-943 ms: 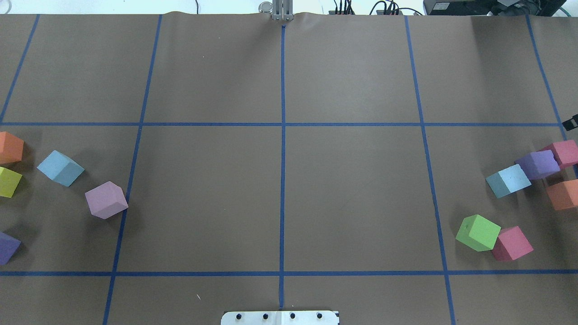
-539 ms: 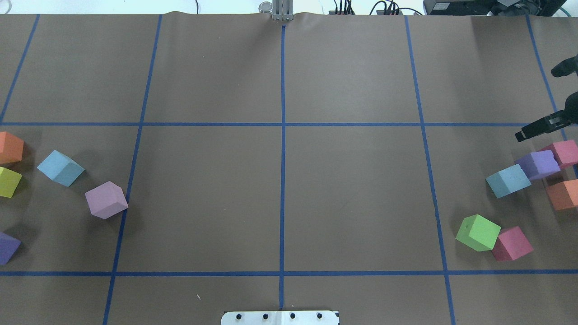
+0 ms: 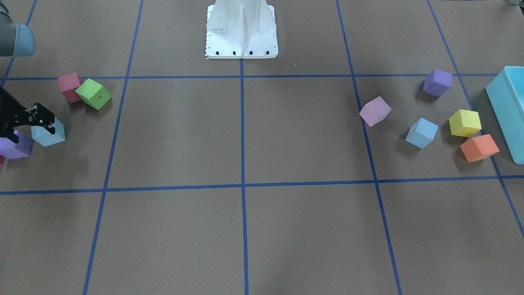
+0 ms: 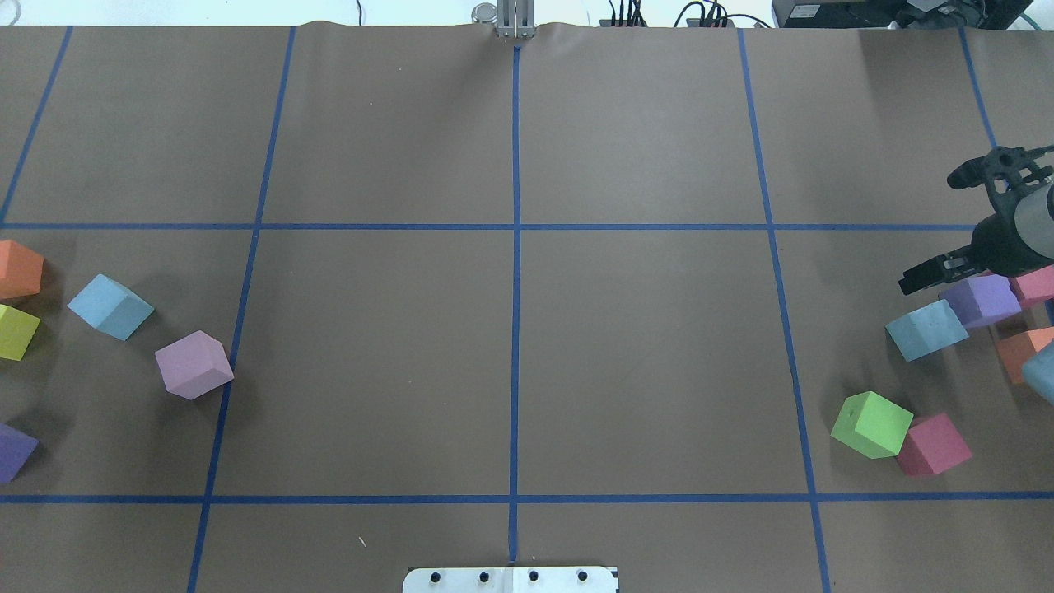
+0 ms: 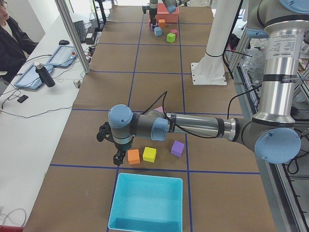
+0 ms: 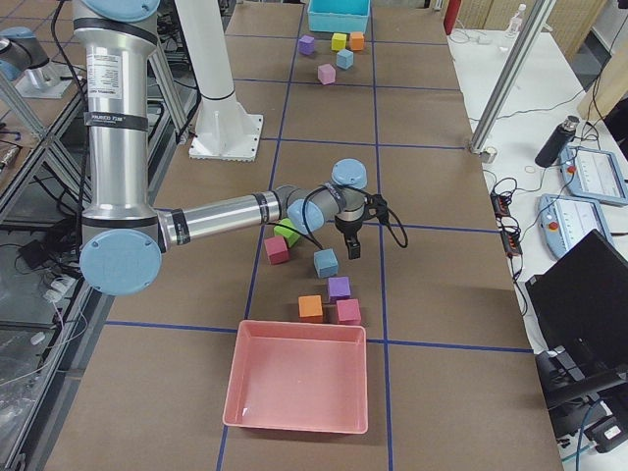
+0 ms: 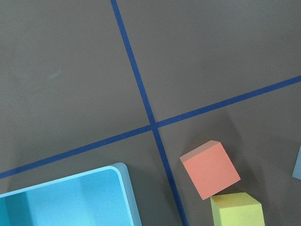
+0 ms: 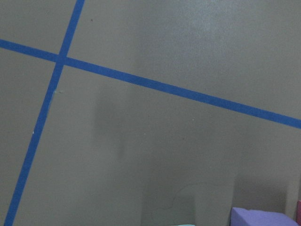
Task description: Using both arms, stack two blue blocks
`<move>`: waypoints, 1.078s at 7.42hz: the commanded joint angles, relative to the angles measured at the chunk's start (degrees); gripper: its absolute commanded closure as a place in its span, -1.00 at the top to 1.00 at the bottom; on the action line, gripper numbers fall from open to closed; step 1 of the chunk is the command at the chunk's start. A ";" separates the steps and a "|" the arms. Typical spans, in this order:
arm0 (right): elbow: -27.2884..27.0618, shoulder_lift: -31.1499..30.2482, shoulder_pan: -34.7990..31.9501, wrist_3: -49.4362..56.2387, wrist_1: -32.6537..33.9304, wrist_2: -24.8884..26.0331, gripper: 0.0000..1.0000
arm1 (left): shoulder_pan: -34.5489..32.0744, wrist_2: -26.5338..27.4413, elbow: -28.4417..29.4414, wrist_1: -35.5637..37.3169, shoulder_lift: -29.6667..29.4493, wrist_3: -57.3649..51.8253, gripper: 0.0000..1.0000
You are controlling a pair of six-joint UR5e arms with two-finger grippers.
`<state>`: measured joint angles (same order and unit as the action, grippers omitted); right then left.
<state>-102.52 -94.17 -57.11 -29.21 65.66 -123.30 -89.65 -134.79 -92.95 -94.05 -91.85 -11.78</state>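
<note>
Hanging beside a blue block (image 3: 50, 134), the right gripper (image 3: 46, 121) is gaping wide. The left gripper's width I cannot tell.

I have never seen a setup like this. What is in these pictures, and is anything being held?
Two robot arms, the left arm and the right arm, stand at a taped brown table. Views: above, across the table, each table end, each wrist. Coloured foam cubes lie in two groups; the left blue block and the right blue block both rest on the table. The right gripper hangs near the right one; the left gripper hovers by an orange cube. Neither holds anything. A turquoise bin and a pink bin sit at the ends.
</note>
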 commanded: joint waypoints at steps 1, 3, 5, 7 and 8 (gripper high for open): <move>-0.05 -4.25 3.92 -3.48 -6.92 2.62 1.00 | 0.00 -0.03 -0.04 0.00 0.01 0.00 0.96; -0.05 -6.46 6.04 -3.49 -8.44 5.42 1.00 | 0.00 -0.03 -0.13 0.00 0.18 0.00 0.96; 0.12 -6.38 7.10 -3.49 -8.44 5.62 0.84 | 0.00 -0.03 -0.04 0.00 0.18 0.00 0.96; 0.91 -5.76 7.63 -3.31 -8.44 5.62 0.45 | 0.00 0.05 -0.04 0.00 0.18 -0.09 0.96; 1.61 -5.76 7.63 -2.87 -8.44 5.62 0.28 | 0.00 -0.03 -0.04 0.00 0.18 -0.09 0.96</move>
<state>-101.62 -100.02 -49.60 -32.49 57.22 -117.72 -89.65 -134.79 -92.97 -94.04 -91.67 -11.85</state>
